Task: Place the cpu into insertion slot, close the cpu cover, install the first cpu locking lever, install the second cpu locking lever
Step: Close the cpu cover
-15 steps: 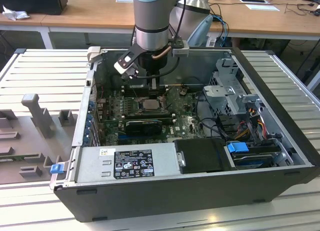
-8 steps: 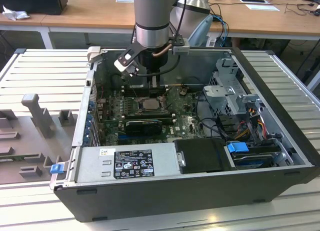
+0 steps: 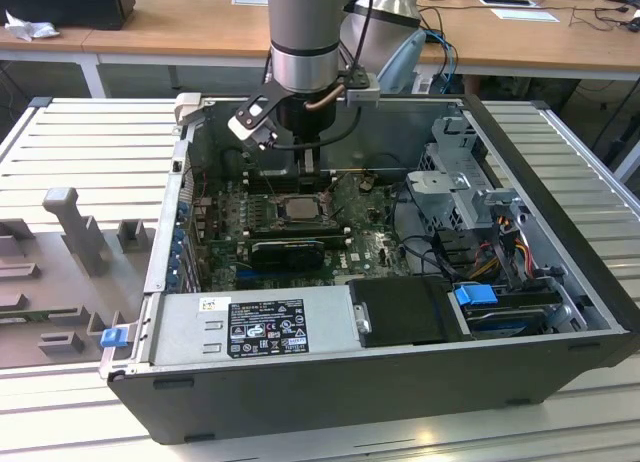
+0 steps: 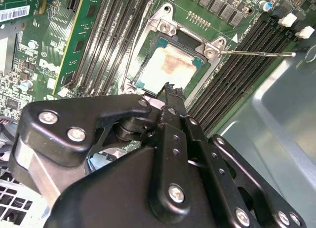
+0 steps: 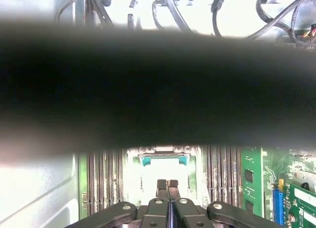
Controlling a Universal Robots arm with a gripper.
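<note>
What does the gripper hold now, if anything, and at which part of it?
Nothing is held. The gripper has its jaws shut together with nothing between them; its tip is near an edge of the seated cpu.

Arm (image 3: 308, 32) upright, gripper (image 3: 309, 167) pointing down.
The grey wrist hangs vertical; in both wrist views the black fingers (image 5: 162, 184) (image 4: 173, 97) lie pressed together, linkage bars folded in alongside.

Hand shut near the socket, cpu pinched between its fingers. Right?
Not quite. The hand is shut but empty: in the second wrist view the cpu lies flat in the insertion slot, not between the fingers.
</note>
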